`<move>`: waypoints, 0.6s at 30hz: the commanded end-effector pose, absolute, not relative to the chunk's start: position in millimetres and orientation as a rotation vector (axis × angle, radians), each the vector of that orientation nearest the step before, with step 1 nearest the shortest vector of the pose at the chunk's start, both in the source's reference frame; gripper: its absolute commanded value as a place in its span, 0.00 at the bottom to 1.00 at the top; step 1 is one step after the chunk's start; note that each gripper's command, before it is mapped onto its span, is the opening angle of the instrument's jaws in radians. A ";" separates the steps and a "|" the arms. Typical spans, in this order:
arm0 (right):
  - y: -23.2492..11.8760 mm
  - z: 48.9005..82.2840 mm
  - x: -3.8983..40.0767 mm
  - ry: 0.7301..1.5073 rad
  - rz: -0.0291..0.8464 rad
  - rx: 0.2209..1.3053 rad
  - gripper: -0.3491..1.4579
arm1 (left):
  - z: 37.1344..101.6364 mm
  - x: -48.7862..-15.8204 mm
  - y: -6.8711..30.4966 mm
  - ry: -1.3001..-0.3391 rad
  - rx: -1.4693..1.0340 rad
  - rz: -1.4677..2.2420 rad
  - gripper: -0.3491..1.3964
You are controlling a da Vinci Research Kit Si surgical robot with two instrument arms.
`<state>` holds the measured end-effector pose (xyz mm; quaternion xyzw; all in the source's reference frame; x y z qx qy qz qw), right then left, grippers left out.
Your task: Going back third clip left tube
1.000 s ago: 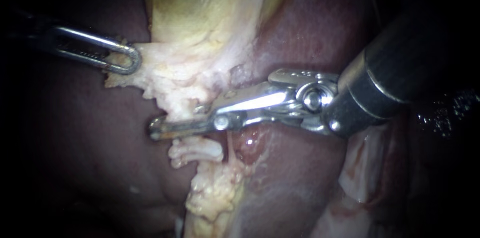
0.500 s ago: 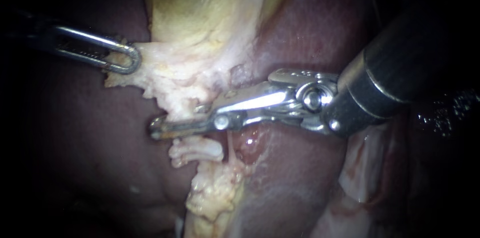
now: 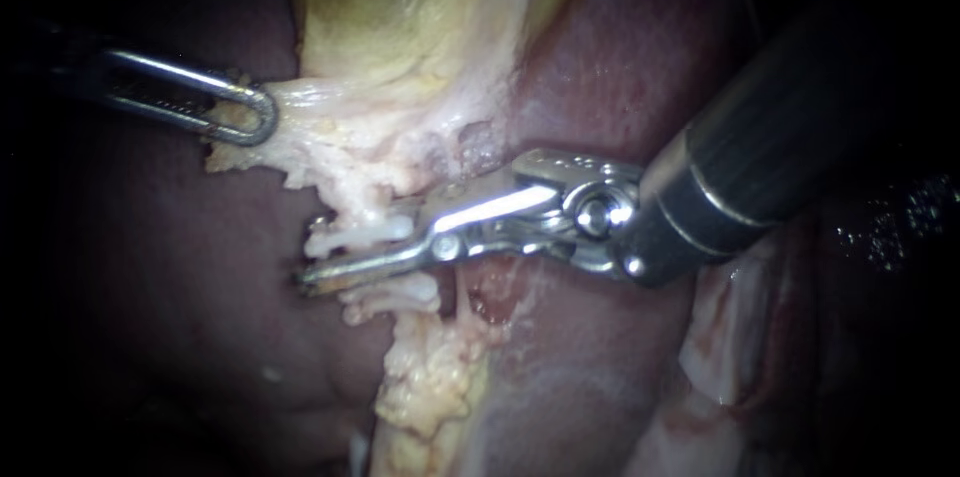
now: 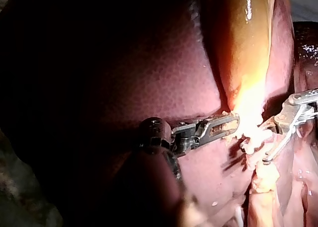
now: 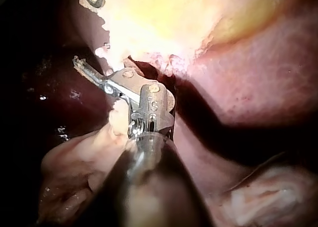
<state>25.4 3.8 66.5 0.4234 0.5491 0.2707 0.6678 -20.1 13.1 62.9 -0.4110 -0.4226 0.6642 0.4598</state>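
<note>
— Holding what, the left instrument [image 3: 262,117]?
— Its jaws are clamped on pale tissue [image 3: 310,142] at the gallbladder's [image 3: 400,17] lower edge, upper left.
— And the right instrument [image 3: 318,275]?
— Jaws open, left of centre, gripping nothing. The pale tube [image 3: 360,233] runs between them, continuing above and below.

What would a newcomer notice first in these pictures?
The shiny right instrument, reaching across the middle into pale stringy tissue below the yellowish gallbladder. Further left, the left instrument has its jaws shut on that tissue's edge, dark red liver all around.
</note>
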 end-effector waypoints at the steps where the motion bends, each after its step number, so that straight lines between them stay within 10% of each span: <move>1: 3.7 67.1 25.7 1.242 0.600 0.948 0.46 | 62.9 -20.1 13.1 -1.040 -1.012 1.635 0.00; 18: 4.9 72.5 22.9 1.249 0.601 0.877 0.47 | 62.6 -20.1 13.0 -1.041 -1.012 1.635 0.00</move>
